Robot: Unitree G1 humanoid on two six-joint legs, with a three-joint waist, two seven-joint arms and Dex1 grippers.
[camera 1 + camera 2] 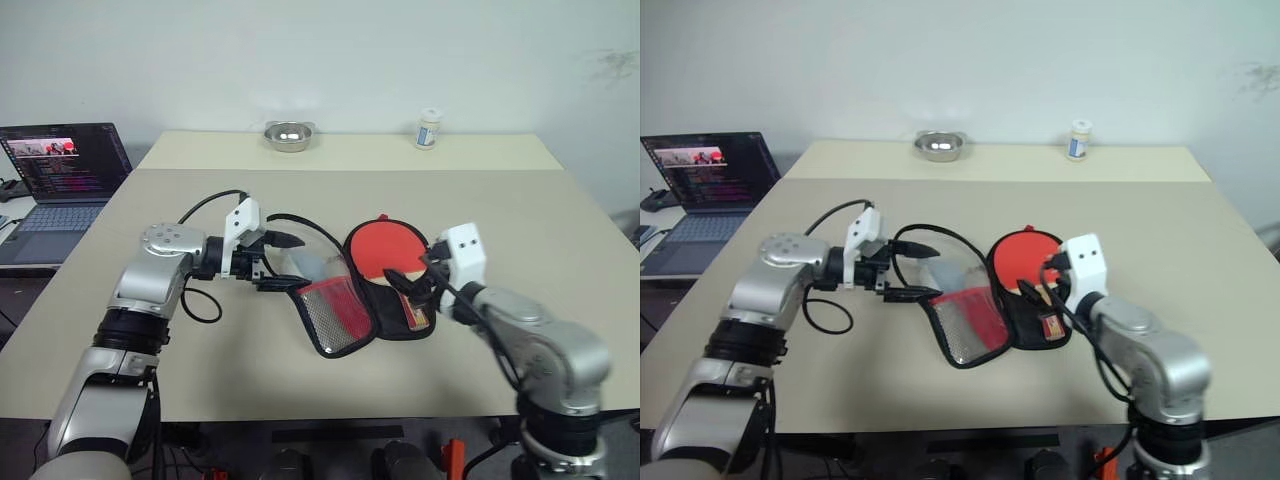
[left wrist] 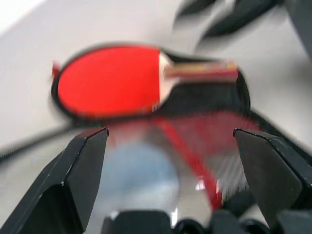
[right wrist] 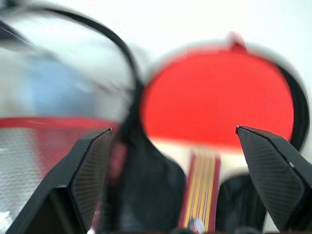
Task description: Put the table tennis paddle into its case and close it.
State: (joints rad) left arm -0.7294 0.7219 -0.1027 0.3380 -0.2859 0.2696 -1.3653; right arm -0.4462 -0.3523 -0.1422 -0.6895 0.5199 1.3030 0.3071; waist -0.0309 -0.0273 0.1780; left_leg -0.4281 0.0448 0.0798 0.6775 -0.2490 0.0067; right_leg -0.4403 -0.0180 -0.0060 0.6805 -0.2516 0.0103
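Surroundings: metal bowl and small white bottle at the table's far edge, twelve o'clock; laptop at ten.
Case: lying open mid-table.
Table tennis paddle: inside its right half.
My left jaws: spread, at the flap.
My right jaws: spread, above the handle.

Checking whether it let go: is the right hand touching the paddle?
Apart. In the right wrist view both fingers stand wide of the paddle, nothing between them; the paddle lies in the open case.
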